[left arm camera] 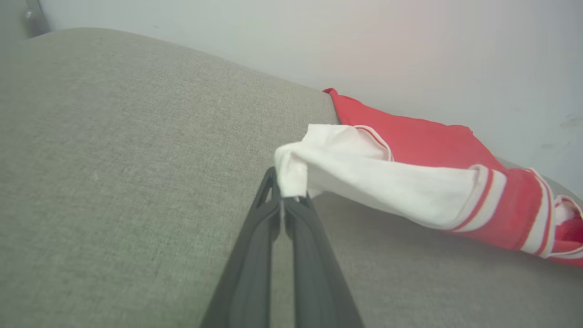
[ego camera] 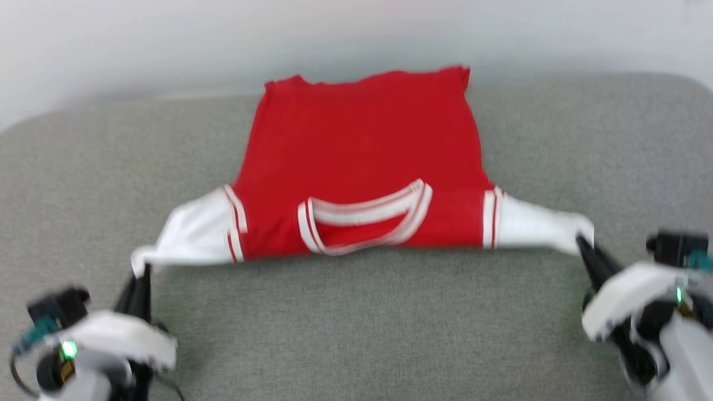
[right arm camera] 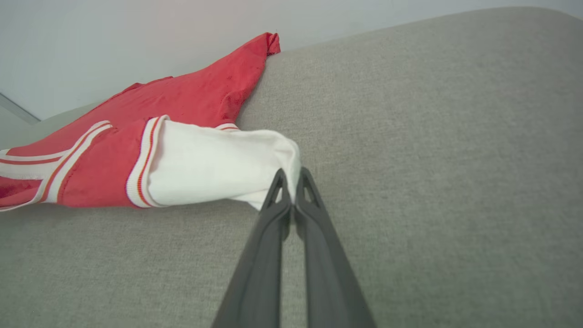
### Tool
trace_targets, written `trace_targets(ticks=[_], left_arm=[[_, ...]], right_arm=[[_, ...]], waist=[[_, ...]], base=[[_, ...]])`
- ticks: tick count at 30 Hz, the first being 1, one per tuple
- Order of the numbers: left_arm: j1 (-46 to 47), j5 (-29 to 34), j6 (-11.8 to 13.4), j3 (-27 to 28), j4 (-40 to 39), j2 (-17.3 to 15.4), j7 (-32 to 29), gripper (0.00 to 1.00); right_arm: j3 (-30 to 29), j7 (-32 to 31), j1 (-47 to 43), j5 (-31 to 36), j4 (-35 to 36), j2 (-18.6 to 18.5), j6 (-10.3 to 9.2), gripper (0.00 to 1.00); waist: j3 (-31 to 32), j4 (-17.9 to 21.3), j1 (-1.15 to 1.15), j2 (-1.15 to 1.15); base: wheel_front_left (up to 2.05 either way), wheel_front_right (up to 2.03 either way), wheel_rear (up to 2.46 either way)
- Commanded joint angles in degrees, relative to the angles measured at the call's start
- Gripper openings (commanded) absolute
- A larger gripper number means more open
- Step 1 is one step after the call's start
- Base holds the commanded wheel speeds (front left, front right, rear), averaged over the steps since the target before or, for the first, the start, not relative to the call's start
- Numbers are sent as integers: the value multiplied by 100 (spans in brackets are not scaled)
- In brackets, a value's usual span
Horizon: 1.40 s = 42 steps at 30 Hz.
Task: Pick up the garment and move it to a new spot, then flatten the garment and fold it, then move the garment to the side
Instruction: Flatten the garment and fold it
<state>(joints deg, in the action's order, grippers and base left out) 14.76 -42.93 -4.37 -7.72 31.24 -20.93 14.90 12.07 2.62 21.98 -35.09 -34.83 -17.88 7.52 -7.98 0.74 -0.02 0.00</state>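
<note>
You have the garment [ego camera: 362, 150] lying plain red side up on the table [ego camera: 356, 323], collar [ego camera: 365, 220] toward you and hem [ego camera: 367, 78] at the far edge. Your left pincer [ego camera: 147, 268] is clamped on the tip of the left sleeve [ego camera: 189, 231], and your right pincer [ego camera: 580, 240] is clamped on the tip of the right sleeve [ego camera: 535, 225]. Both wrist views show the dark fingers closed together with white cloth pinched between them. The shoulder line hangs a little off the cloth between the two grips, while the body rests flat.

This looks like the flattening step. Pull both sleeves with even tension, straight outward and slightly toward you, so the shoulder edge stays square to the table's near side. Lower both hands together; if one drops first, the collar will skew. The grips sit at the very ends of the sleeves, so a hard tug could slip them free. Watch the hem: it lies right at the back edge and may slide over if you push away.

The table is covered in grey woven fabric, which likely drags on the jersey, so lift rather than scrape. A pale wall [ego camera: 223, 39] stands directly behind, leaving little room beyond the hem.
</note>
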Motion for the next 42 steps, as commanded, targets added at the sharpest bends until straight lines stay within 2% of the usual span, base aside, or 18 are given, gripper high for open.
trace_targets(ticks=[1,5,11,19,20,21,22,23,27,32,37,42], left_arm=[[-372,24,91,3,-148,18,41,0],[-958,61,262,-71,-490,39,-54,0],[-2051,59,603,-145,-1115,41,-257,0],[-2674,291,961,-283,-1751,-124,-450,0],[-2710,332,978,-321,-1835,-136,-447,0],[-2729,361,991,-354,-1919,-130,-446,0],[-2732,411,1001,-385,-1992,-136,-435,0],[-2722,464,1019,-424,-2072,-150,-425,0],[-2586,621,1049,-552,-2357,-140,-396,0],[-2347,805,1077,-649,-2702,-110,-306,0],[-1948,981,1041,-761,-3034,-27,-222,0],[-1490,1137,909,-923,-3252,141,-117,0]], right_arm=[[-115,-34,-400,-14,131,46,-6,0],[-417,-87,-1115,15,413,156,-6,0],[-1167,-339,-2527,242,1182,563,-6,0],[-1889,-1022,-3728,868,2232,1107,-6,0],[-1902,-1109,-3790,912,2331,1146,-6,5],[-1900,-1159,-3816,940,2446,1187,-6,33],[-1895,-1211,-3823,958,2542,1218,-6,71],[-1886,-1200,-3800,1031,2657,1227,-6,100],[-1948,-977,-3465,1241,3032,1181,-4,100],[-2108,-873,-2564,1393,2966,1008,-4,100],[-2275,-1271,-1072,1363,2327,682,-4,100],[-2283,-2070,484,1447,1449,164,-4,100]], waist=[[337,-82,2,0],[555,-155,2,0],[879,-279,2,0],[931,-396,2,0],[932,-410,2,0],[928,-428,2,0],[923,-448,2,0],[916,-472,2,0],[845,-599,2,0],[496,-816,2,0],[-164,-1122,2,0],[-803,-1564,2,0]], base=[[0,0,0],[0,0,0],[0,0,0],[0,0,0],[0,0,0],[0,0,0],[0,0,0],[0,0,0],[0,0,0],[0,0,0],[0,0,0],[0,0,0]])
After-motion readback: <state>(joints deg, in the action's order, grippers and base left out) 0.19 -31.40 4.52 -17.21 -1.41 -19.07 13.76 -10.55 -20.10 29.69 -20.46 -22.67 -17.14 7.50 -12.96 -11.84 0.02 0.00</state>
